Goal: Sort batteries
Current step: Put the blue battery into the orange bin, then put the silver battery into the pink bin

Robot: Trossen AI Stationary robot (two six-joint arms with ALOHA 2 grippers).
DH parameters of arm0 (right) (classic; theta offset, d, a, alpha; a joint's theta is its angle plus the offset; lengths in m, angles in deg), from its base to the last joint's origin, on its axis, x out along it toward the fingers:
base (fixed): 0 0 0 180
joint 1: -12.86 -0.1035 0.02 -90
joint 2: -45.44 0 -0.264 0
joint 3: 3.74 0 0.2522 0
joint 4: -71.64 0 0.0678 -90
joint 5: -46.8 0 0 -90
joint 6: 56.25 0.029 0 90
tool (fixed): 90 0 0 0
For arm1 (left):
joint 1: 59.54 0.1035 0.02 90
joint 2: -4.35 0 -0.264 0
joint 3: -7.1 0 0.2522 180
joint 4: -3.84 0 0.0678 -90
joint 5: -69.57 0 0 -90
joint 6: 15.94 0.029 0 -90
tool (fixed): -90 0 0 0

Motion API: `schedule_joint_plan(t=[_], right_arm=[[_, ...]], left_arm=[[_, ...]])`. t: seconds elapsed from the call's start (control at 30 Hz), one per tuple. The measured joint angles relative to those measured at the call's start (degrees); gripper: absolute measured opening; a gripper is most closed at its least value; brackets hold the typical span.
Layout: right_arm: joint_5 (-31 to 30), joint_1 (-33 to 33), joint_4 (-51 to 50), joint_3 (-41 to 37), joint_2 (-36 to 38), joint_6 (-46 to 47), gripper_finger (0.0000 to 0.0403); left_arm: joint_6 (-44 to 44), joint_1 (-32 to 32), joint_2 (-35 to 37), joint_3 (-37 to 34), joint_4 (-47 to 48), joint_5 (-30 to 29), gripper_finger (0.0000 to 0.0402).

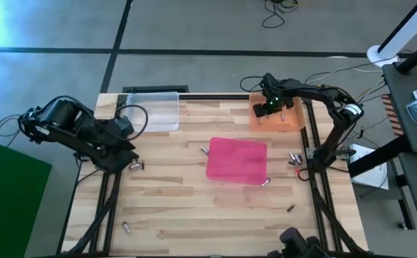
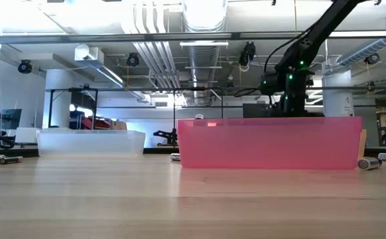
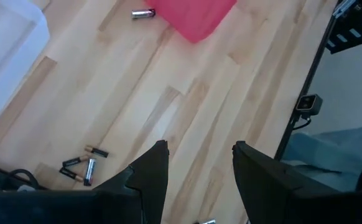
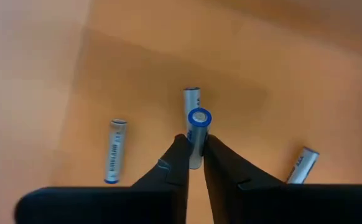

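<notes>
Orange tray, tabletop's far right corner: my right gripper pinches one battery upright above it. Release low, so it lands flat beside those inside. Left gripper open, idle at left edge.

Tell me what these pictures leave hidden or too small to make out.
- Low view: the pink tray blocks the orange tray and the right gripper's jaws above it.
- High view: batteries in the orange tray are mere specks; sizes unreadable.
- Right wrist view: the right gripper covers the lower part of its held battery.
- Left wrist view: the clear tray is cut off by the edge; contents unseen.
</notes>
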Motion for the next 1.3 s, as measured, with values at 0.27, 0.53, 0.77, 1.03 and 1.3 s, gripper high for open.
schedule_joint_plan(t=[0.27,0.53,0.77,1.03,1.3], right_arm=[[0.0,-0.4,-0.3,0.1,4.0,-0.1,0.0151],[0.3,-7.7,-6.4,-0.1,20.9,0.6,0.0217],[0.3,-19.3,-8.7,-0.2,35.3,7.6,0.0214],[-1.8,-34.0,-8.5,-0.2,45.0,18.3,0.0198],[-13.5,-50.9,-8.2,0.2,45.5,27.8,0.0187]], left_arm=[[5.7,0.0,-1.8,-2.0,-8.9,-7.2,0.0158],[19.7,2.8,-6.6,-9.2,-22.0,-9.9,0.0158],[35.3,10.4,-10.6,-13.5,-34.1,-5.1,0.0158],[48.7,22.2,-17.1,-16.4,-40.6,8.9,0.0158],[62.9,23.6,-28.7,-17.1,-42.9,9.7,0.0158]])
